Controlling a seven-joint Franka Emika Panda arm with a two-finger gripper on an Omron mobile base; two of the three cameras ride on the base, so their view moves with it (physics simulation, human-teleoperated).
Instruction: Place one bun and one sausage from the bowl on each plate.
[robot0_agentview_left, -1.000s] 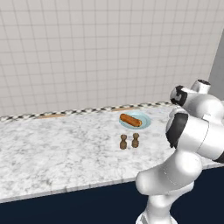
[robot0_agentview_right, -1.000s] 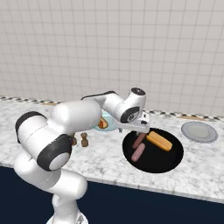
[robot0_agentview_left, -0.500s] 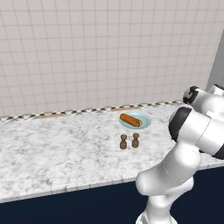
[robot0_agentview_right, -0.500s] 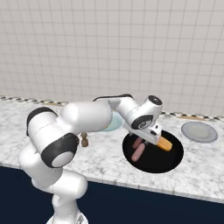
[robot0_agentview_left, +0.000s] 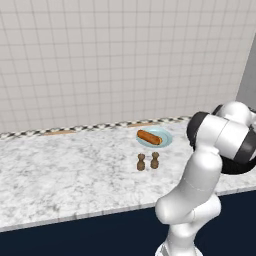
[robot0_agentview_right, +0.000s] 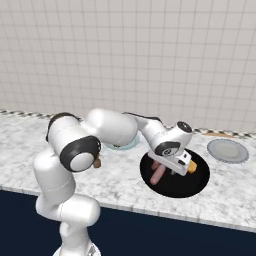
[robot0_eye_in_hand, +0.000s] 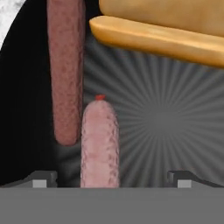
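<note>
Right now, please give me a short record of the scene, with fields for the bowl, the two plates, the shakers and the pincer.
bowl: black bowl on the marble counter, holding two sausages and a bun
blue plate: light blue plate near the wall, a bun already on it
grey plate: grey plate to the right of the bowl, nothing on it
shakers: two brown shakers side by side in front of the blue plate
pincer: pincer open, low over the bowl, one sausage between its tips, not gripped

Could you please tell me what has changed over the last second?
The arm swung right, from beside the light blue plate to over the black bowl; the end effector, open, hangs above a sausage. Bun, shakers and grey plate stayed.
</note>
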